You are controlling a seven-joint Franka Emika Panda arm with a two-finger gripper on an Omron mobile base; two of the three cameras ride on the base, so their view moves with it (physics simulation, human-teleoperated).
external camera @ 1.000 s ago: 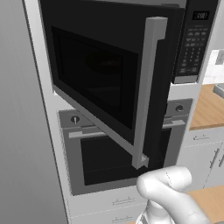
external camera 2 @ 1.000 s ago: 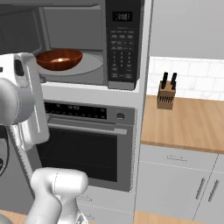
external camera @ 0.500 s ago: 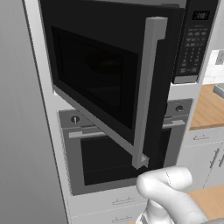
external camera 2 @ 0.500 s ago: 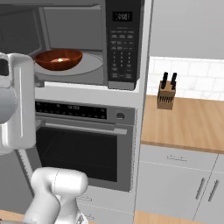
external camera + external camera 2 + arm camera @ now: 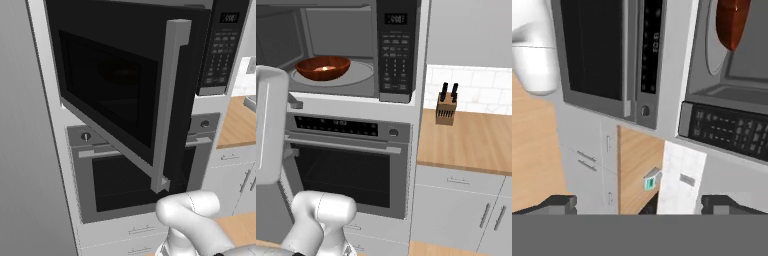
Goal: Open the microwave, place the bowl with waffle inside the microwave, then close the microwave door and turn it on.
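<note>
The microwave (image 5: 397, 50) stands open above the oven. Its door (image 5: 115, 85) is swung out toward me, with the tall silver handle (image 5: 169, 100) on its free edge. The reddish-brown bowl (image 5: 322, 67) sits on the turntable inside the cavity; its contents glow orange but are unclear. In the rolled hand view the bowl (image 5: 732, 22) shows at the top right, above the keypad strip (image 5: 732, 131). My gripper (image 5: 641, 205) is open with nothing between its fingertips (image 5: 558, 204), well back from the microwave. A white arm link (image 5: 268, 125) hangs in front of the cavity's left side.
A grey oven (image 5: 346, 165) with a horizontal bar handle sits under the microwave. To its right runs a wooden counter (image 5: 476, 140) with a knife block (image 5: 446, 107) against the tiled wall. White drawers and cabinets (image 5: 456, 210) lie below. A tall grey panel (image 5: 25, 150) borders the left.
In the right base view the white arm link has swung left toward the picture's edge. The door, bowl and open fingers look unchanged.
</note>
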